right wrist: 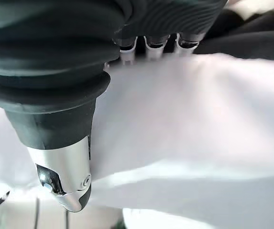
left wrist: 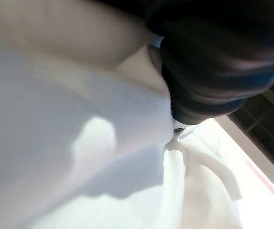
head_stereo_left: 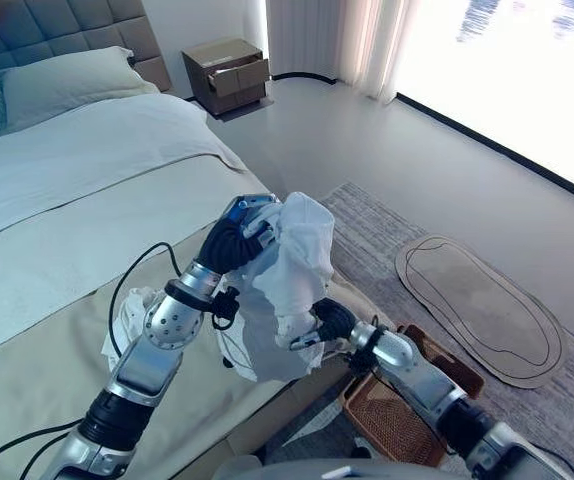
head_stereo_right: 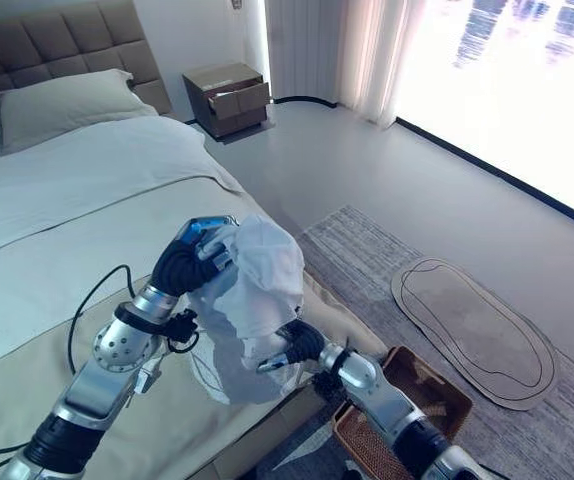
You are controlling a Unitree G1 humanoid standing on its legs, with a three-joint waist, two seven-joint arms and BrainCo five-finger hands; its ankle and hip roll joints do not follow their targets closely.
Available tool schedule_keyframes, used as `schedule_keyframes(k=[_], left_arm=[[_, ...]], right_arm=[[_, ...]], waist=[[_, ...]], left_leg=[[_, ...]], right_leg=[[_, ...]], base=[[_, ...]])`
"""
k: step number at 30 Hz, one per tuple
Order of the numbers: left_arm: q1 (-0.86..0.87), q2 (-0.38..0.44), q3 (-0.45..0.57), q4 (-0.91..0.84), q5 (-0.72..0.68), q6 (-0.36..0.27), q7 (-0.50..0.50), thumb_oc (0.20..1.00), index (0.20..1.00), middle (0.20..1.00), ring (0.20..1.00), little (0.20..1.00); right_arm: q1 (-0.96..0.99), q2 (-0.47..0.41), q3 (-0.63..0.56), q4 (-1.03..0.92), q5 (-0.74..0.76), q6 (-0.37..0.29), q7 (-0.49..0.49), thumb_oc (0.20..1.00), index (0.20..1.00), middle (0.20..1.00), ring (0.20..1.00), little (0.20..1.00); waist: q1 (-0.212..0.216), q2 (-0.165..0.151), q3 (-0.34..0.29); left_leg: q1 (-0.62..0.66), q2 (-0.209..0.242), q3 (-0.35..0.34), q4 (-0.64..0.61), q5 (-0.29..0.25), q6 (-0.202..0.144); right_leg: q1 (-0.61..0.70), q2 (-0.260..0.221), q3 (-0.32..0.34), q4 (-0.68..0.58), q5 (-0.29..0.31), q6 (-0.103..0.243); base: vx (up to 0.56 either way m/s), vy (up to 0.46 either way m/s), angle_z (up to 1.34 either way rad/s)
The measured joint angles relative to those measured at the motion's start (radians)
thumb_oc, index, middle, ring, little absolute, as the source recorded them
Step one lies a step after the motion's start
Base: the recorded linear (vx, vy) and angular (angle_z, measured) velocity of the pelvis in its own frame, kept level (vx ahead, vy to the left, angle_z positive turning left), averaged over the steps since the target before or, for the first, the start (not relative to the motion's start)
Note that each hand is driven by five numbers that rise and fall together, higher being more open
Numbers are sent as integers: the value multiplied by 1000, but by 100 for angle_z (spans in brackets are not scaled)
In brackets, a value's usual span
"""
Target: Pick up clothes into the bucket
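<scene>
Fingers of the left hand (head_stereo_left: 235, 240) are closed on the top of a white garment (head_stereo_left: 289, 290), while the cloth is lifted above the edge of the bed (head_stereo_left: 57, 250). Lower down, the right hand (head_stereo_left: 331, 320) meets the hanging cloth from the side; in the right wrist view its fingers (right wrist: 149, 46) run into the white fabric (right wrist: 189, 124) and their tips are hidden, so whether they grip cannot be told. The garment hangs in folds between the two hands, above the bed's corner. A brown woven basket (head_stereo_left: 392, 420) sits on the grey rug (head_stereo_left: 387, 250) just beside the bed, below the right arm. A wooden nightstand (head_stereo_left: 229, 72) stands against the far wall.
</scene>
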Motion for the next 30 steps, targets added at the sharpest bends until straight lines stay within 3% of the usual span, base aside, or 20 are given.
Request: schedule_keyframes(k=[7,13,14,15,16,24,30], left_arm=[[-14,-9,-57,-1,-15,0,3,200,200,200,200,200],[-27,-12,-119,-1,-35,1,22,200,200,200,200,200],[-33,-10,-127,-1,-35,1,31,200,200,200,200,200],[-33,-9,-126,-1,-35,1,36,200,200,200,200,200],[-33,-9,-126,-1,-36,1,41,200,200,200,200,200],[-33,-7,-126,-1,-36,2,59,200,200,200,200,200],[-25,4,-126,-1,-36,2,65,200,200,200,200,200]], right_arm=[[-35,43,60,33,-31,-10,-16,1000,1000,1000,1000,1000],[-58,96,67,82,-29,-9,-90,1000,1000,1000,1000,1000],[-58,98,67,82,-29,-9,-107,884,884,884,884,884],[-58,99,66,82,-29,-9,-112,457,457,457,457,457],[-58,99,66,82,-29,-9,-125,200,200,200,200,200],[-47,86,55,88,-31,-10,-172,200,200,200,200,200],[32,55,-22,86,-18,-18,-174,200,200,200,200,200]], waist=[[16,9,-5],[17,16,-9],[17,17,-9],[17,18,-10],[17,18,-10],[15,19,-10],[15,20,-10]], left_leg=[[-1,0,-2,0,0,0],[-2,-1,-5,0,0,0],[-3,-1,-5,0,0,0],[-3,-1,-5,0,0,0],[-3,-1,-5,0,0,0],[-4,-2,-5,0,0,0],[-3,-2,-5,0,0,0]], right_leg=[[-1,0,-1,0,0,0],[0,0,-3,0,0,0],[0,0,-3,0,0,0],[-1,0,-3,0,0,0],[-1,0,-3,0,0,0],[-2,0,-3,0,0,0],[-1,0,-3,0,-1,0]], base=[[0,0,0],[0,0,0],[0,0,0],[0,0,0],[0,0,0],[0,0,0],[0,0,0]])
